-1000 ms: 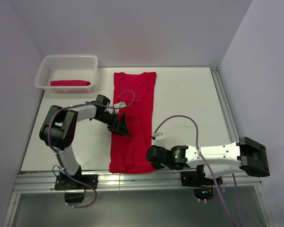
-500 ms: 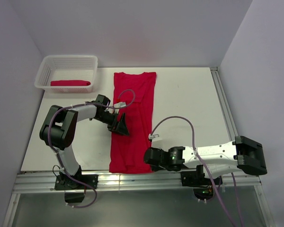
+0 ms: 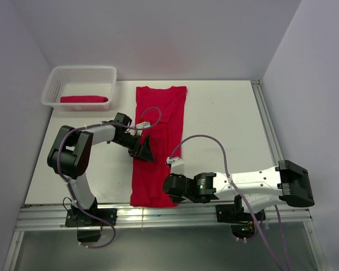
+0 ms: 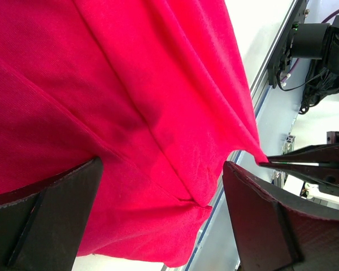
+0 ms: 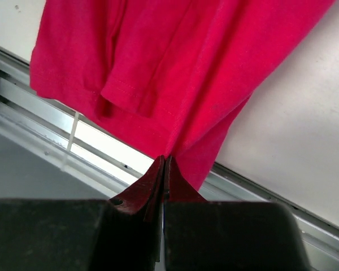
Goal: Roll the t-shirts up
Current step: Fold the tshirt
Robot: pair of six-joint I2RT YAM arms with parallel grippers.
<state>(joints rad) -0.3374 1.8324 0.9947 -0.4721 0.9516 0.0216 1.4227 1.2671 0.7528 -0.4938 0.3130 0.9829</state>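
The right end effector [image 5: 165, 162] is pressed together, pinching the near right edge of 1 red t-shirt [image 3: 161, 113], which is laid out lengthwise on the table [image 3: 226, 124]. The left end effector [image 3: 144, 149] is held spread wide at that t-shirt's left edge. A 2nd t-shirt [image 3: 83, 100] is seen bundled in the basket [image 3: 79, 69] at the far left.

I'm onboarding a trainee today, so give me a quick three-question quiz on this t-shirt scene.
1. True or false: the right fingers are shut on the flat t-shirt's near end.
2. What lies in the basket? A) a rolled red t-shirt B) a blue towel C) a cup
3. Fill in: the left fingers stand ___ over the flat t-shirt.
Key: 1 true; 2 A; 3 open.
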